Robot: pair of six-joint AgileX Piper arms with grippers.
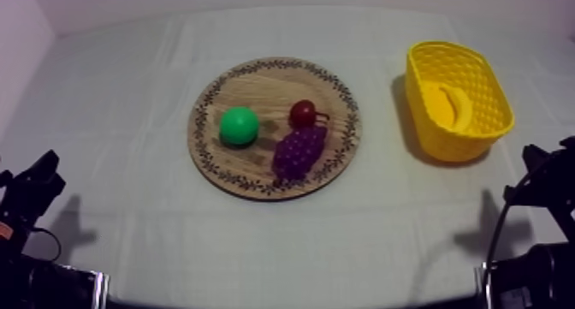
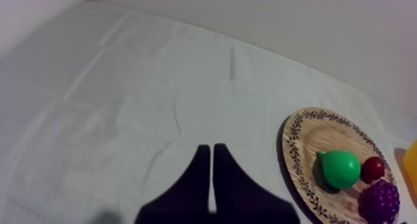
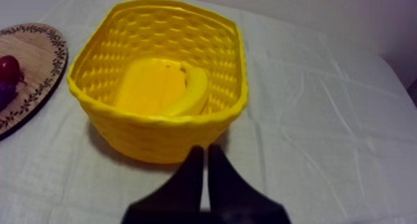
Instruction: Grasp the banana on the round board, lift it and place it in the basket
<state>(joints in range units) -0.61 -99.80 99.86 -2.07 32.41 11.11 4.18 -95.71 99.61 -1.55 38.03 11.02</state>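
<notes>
The banana lies in the basket at the right of the frame. The left tool and right tool are closed, empty. The right tool, near the basket, might nudge it.

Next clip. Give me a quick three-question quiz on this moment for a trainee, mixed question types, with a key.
1. True or false: the banana lies inside the yellow basket.
2. How many toy fruits lie on the wooden board? A) two B) three C) four
3. Fill in: the left gripper and the right gripper both hold nothing, and their fingers are ____.

Key
1. True.
2. B: the pear, the small red fruit and the grapes.
3. Shut.
</notes>
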